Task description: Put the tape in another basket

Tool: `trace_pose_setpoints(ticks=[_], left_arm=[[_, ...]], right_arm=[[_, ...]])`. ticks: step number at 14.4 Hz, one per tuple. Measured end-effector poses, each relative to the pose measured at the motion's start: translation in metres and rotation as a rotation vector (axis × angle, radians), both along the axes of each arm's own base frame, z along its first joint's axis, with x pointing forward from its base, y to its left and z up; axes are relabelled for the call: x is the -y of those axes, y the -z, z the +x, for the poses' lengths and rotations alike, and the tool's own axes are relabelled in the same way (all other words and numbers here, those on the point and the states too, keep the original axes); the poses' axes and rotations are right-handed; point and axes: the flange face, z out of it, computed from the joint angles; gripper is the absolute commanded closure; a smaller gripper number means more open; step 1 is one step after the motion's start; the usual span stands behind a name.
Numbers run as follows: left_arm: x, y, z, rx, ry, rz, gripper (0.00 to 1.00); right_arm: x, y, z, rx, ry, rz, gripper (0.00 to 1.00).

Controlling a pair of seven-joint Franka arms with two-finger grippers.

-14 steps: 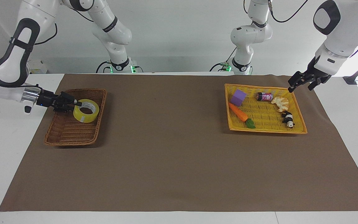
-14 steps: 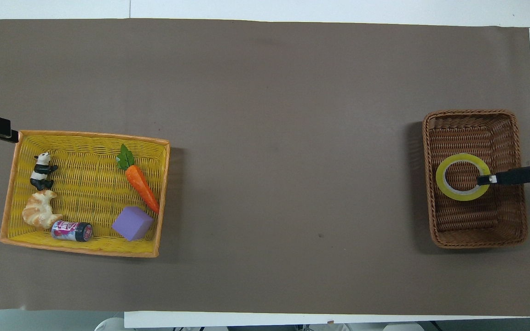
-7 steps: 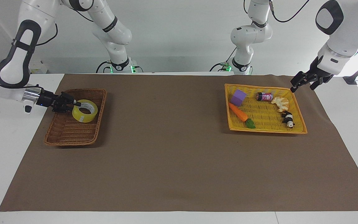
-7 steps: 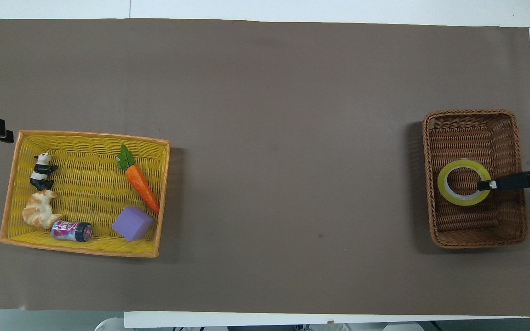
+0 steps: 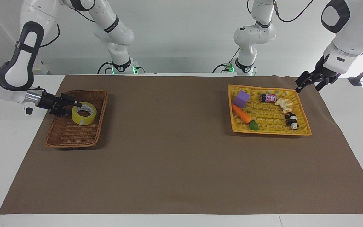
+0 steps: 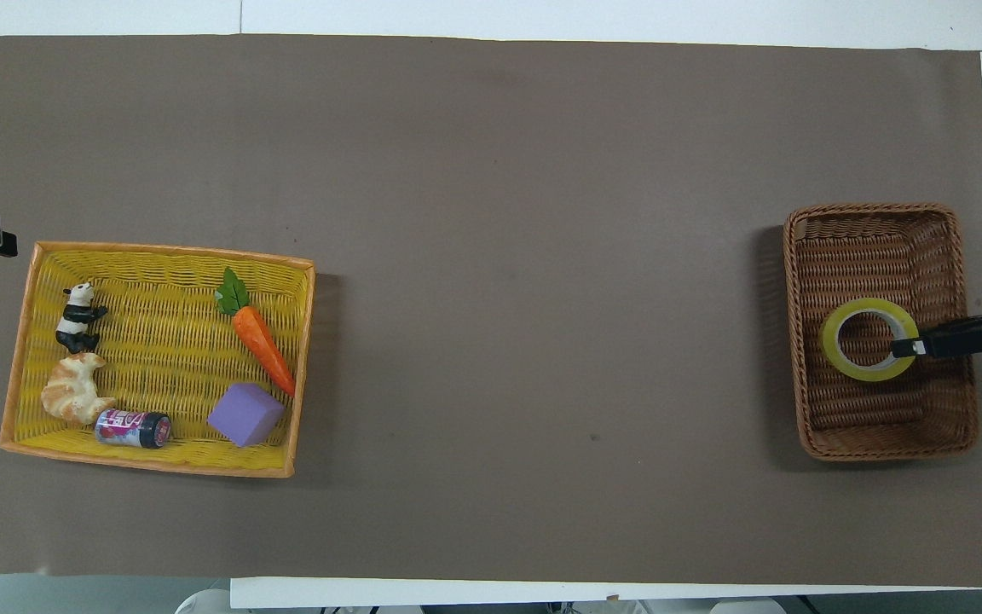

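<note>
Tape (image 5: 83, 113) let go by right claw in the brown basket (image 5: 62, 136) — left claw (image 5: 307, 82) parted, idle by yellow tray (image 5: 301, 131)

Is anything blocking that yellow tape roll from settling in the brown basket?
Nothing visible does. The right gripper has let go of the tape in the brown basket, whose woven floor otherwise shows bare. The left gripper waits beside the yellow tray.

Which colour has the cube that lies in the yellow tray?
The cube is purple, plain, with no pattern. The overhead view shows it best.
</note>
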Motion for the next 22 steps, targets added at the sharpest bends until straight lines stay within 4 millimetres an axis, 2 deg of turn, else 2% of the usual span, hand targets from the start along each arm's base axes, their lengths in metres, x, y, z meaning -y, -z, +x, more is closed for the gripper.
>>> trace_pose_setpoints(ticks=[2,4,7,9,13,16,17,19,22], left_arm=[[0.009,0.003,0.007,-0.016,0.02,0.007,0.01],[0.015,0.006,0.014,-0.045,0.038,0.029,0.01],[0.022,0.008,0.019,-0.06,0.06,0.034,0.01],[0.026,0.009,0.018,-0.064,0.105,0.032,0.01],[0.026,0.013,0.017,-0.08,0.157,0.029,0.01],[0.026,0.015,0.016,-0.085,0.158,0.029,0.01],[0.026,0.014,0.016,-0.083,0.158,0.029,0.01],[0.025,0.013,0.016,-0.081,0.156,0.029,0.01],[0.023,0.013,0.016,-0.081,0.151,0.029,0.01]], right_arm=[[-0.003,-0.008,0.009,0.029,-0.027,-0.026,0.0],[-0.013,-0.03,0.024,0.06,-0.085,-0.088,0.0],[-0.037,-0.091,0.048,0.103,-0.143,-0.238,0.0],[-0.07,-0.139,0.057,0.129,-0.176,-0.337,0.0],[-0.15,-0.224,0.071,0.102,-0.154,-0.529,0.0],[-0.203,-0.271,0.071,-0.028,0.027,-0.662,0.0],[-0.214,-0.284,0.068,-0.059,0.065,-0.679,0.0],[-0.218,-0.307,0.062,-0.08,0.103,-0.69,0.0],[-0.205,-0.331,0.053,-0.082,0.132,-0.689,0.0]])
